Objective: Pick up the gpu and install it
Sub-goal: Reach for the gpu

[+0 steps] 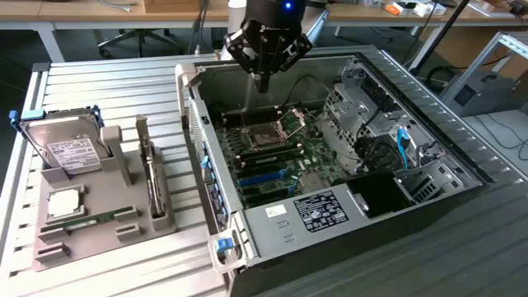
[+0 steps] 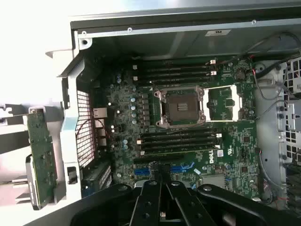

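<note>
Pincer: your pincer (image 1: pixel 264 85) is hanging over the far end of the open computer case (image 1: pixel 272 232), fingers drawn together and gripping nothing.
Gpu: the gpu (image 1: pixel 147 162) is standing on edge in the grey holder (image 1: pixel 99 198) on the tabletop (image 1: pixel 107 80), at the exterior view's left and well apart from the pincer. In the wrist view it is showing as a green board (image 2: pixel 41 153) just outside the case wall.
Neighbours: the hard drive (image 1: pixel 66 148) is leaning in the same holder beside the card, and the RAM stick (image 1: pixel 83 220) is lying flat at its near end.
Risk, wrong part: you are working next to look-alikes, so a reach drifting left is likely landing on the hard drive.
Risk, grip: the card is presenting only a thin top edge, and an off-centre pinch is likely tilting it or dragging the holder along.
Risk, board: the fingertips are hovering above the motherboard (image 2: pixel 188 136) near the open CPU socket (image 2: pixel 181 107). Any dip here is threatening the socket and the loose cables nearby.
Risk, seating: I judge a card carried askew to be jamming against the case wall rather than entering a slot.
</note>
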Controlling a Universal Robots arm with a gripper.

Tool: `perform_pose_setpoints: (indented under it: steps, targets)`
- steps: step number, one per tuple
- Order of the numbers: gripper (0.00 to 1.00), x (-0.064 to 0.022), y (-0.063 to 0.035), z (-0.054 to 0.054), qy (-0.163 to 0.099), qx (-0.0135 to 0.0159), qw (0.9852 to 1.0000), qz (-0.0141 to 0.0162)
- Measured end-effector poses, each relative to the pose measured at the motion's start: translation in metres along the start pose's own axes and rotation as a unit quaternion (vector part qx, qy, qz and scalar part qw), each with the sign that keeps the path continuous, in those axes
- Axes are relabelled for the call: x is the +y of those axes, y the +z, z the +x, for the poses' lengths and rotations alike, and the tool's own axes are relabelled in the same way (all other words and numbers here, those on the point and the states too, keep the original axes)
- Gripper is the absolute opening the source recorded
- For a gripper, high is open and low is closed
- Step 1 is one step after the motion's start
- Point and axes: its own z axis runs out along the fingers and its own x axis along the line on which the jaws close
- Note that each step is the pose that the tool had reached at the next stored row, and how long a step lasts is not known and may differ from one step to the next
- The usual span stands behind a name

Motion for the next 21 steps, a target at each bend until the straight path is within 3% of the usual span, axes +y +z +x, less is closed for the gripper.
perform_pose_setpoints:
  steps: [14, 21]
  targets:
    - [0.11, -0.0001, 0.0000, 0.002, 0.000, -0.0001, 1.0000, -0.0001]
    - [0.11, -0.0009, -0.0003, 0.013, 0.000, -0.0001, 1.0000, 0.0000]
